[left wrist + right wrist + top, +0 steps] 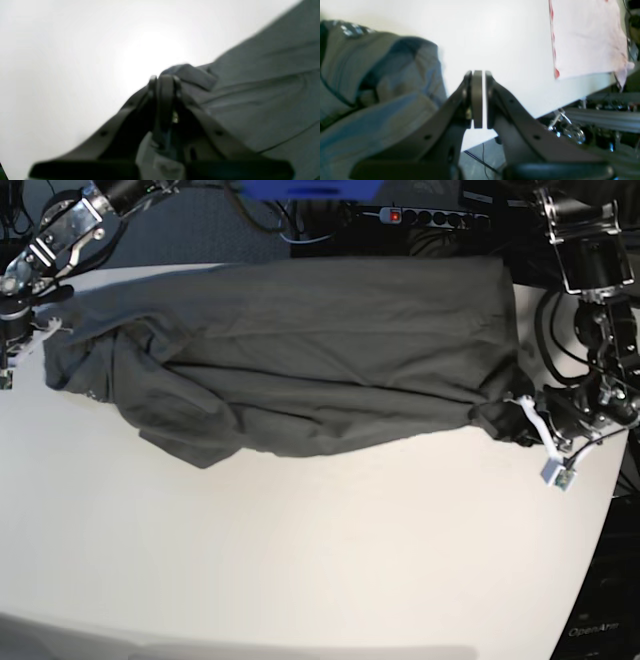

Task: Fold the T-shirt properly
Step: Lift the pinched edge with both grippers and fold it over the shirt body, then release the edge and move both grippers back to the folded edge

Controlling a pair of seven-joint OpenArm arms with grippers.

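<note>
The thin, limp T-shirt (pixel 300 370) lies rumpled across the desk (pixel 300 560) toward twelve o'clock, left gripper (pixel 163 80) jaws pinching its three-o'clock corner, right gripper (pixel 477 75) jaws clenched empty; take corners or hems, since it sags.

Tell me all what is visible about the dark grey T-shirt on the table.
The T-shirt is dark grey, of thin soft fabric, with a small patch of whitish marks. It lies stretched sideways across the far part of the white table, wrinkled, its near edge bunched into folds toward the right arm's side. The left gripper is shut on a pinched corner at one end. At the other end the right gripper is shut beside the cloth and holds nothing.
</note>
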